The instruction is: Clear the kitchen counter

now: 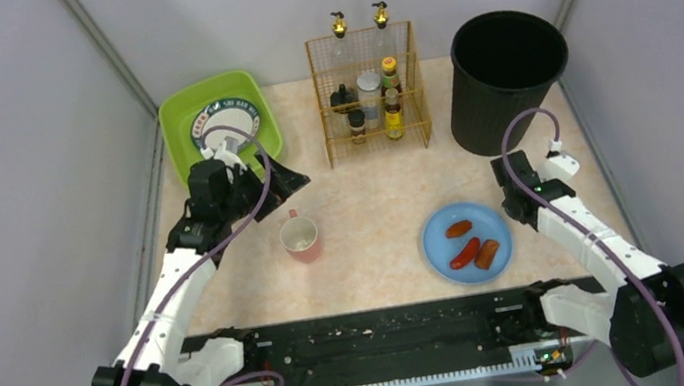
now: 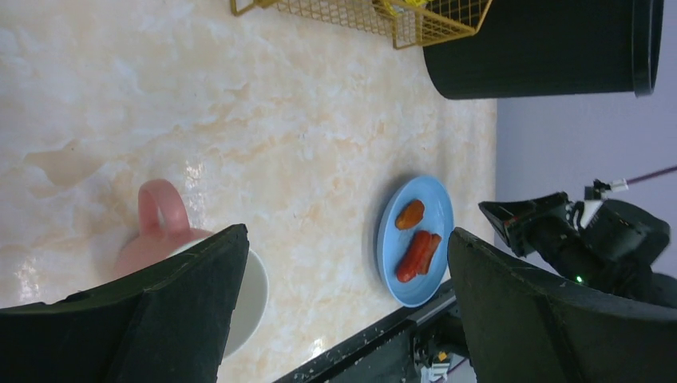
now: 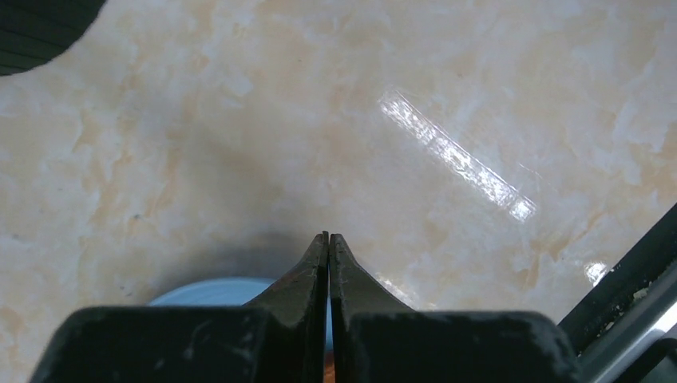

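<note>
The kitchen counter (image 1: 368, 189) is pale beige marble. On it stand a pink mug (image 1: 301, 237) and a blue plate (image 1: 467, 241) holding three reddish sausage pieces (image 1: 467, 251). My left gripper (image 1: 276, 182) hovers open and empty above the counter, just behind the mug. In the left wrist view the gripper (image 2: 347, 233) has wide-apart jaws, with the mug (image 2: 160, 215) by the left finger and the plate (image 2: 415, 239) beyond. My right gripper (image 1: 511, 200) is shut and empty beside the plate's right rim. In the right wrist view the gripper (image 3: 328, 235) shows closed tips over the counter, with the plate's edge (image 3: 207, 291) below.
A green tub (image 1: 248, 90) with a patterned dish (image 1: 225, 121) sits at the back left. A yellow wire rack (image 1: 368, 98) of bottles stands at the back centre. A black bin (image 1: 507, 79) stands at the back right. A black rail (image 1: 388, 333) runs along the near edge.
</note>
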### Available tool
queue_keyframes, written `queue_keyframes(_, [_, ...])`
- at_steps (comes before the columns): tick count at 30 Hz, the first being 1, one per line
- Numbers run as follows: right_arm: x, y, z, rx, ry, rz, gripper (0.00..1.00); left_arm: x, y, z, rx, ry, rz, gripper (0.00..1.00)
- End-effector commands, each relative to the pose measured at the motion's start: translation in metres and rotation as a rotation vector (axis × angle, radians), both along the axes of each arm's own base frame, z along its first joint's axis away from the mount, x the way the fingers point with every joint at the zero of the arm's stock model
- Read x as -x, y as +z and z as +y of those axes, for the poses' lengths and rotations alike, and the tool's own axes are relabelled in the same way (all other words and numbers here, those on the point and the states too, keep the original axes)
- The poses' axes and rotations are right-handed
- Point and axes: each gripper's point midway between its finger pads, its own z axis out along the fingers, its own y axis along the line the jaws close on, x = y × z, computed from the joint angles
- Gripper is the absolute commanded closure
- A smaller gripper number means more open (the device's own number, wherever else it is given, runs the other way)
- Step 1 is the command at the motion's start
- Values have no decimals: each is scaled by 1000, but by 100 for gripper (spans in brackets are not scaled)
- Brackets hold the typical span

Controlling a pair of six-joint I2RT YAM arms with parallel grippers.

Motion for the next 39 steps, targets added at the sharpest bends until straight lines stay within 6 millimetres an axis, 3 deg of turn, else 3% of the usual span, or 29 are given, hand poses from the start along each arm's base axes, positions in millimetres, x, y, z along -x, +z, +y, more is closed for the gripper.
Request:
queue_keyframes(1, [18, -21, -7, -12, -114, 45, 100, 18, 17, -8, 25, -84, -95, 1])
queue_keyframes(9, [37, -50, 7, -112, -100, 80, 100, 31, 24, -9, 21, -122, -125, 1])
queue_keyframes(19, [38, -73, 42, -275, 34, 94, 100, 31, 20, -11, 28, -136, -120, 1])
queue_keyframes(28, [11, -63, 92, -377, 237, 10, 100, 34, 23, -12, 32, -146, -114, 1])
queue_keyframes(39, [-5, -49, 148, -402, 385, -1, 100, 46, 24, -15, 34, -192, -94, 1])
